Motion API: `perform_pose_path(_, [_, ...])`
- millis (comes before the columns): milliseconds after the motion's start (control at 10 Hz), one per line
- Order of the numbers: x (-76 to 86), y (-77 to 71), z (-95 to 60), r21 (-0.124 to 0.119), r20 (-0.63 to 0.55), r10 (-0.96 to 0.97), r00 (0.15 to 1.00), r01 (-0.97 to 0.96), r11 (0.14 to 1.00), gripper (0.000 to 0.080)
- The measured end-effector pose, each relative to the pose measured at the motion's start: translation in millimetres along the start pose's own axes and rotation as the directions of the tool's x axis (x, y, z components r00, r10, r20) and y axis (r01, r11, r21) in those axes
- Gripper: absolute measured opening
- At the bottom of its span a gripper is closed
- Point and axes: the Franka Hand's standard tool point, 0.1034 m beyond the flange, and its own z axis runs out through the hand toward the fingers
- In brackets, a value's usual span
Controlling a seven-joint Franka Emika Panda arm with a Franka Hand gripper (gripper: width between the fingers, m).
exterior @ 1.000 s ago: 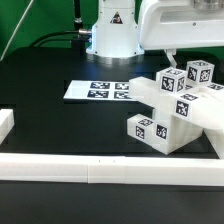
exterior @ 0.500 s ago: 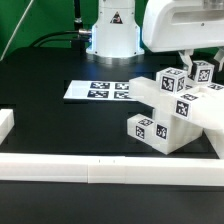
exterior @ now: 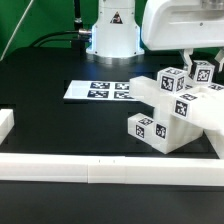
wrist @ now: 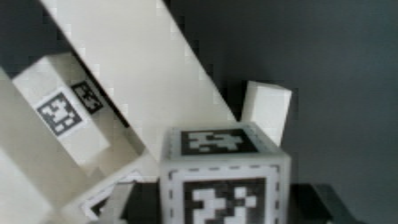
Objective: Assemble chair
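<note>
The part-built chair (exterior: 170, 112) is a cluster of chunky white tagged blocks on the black table at the exterior view's right. At its upper right end stands a tagged leg block (exterior: 203, 73). My gripper (exterior: 203, 64) reaches down over this block, one finger on each side. In the wrist view the same leg block (wrist: 221, 160) fills the space between my dark fingers (wrist: 128, 196), its tags facing the camera, and my gripper (wrist: 221, 208) is shut on it. Behind it lie a long slanted white piece (wrist: 151, 70) and a tagged piece (wrist: 63, 105).
The marker board (exterior: 98, 90) lies flat behind the chair parts, in front of the robot base (exterior: 112, 30). A long white border bar (exterior: 100, 168) runs along the front, and a short one (exterior: 5, 125) sits at the exterior view's left.
My gripper stayed over the leg block and closed from open onto it. Over the last half second the chair parts shifted slightly.
</note>
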Motion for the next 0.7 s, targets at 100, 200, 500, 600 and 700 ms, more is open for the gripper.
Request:
perform_pose_path(100, [0.1,-1.3,-0.1,0.000,-0.001,0.074,0.997,-0.074,0.997,0.0284])
perform_pose_path(200, [0.2,-2.3,-0.2,0.001,-0.003,0.155,0.988,-0.155,0.988,0.0284])
perform_pose_path(500, [1.0,-2.8,-0.5,0.008,-0.004,0.338,0.941,-0.338,0.941,0.0284])
perform_pose_path(600, [1.1,-2.9,-0.6,0.014,-0.009,0.413,0.911,-0.413,0.911,0.0284])
perform_pose_path(700, [0.4,-3.9,-1.6,0.030,-0.017,0.487,0.873,-0.486,0.873,0.0284])
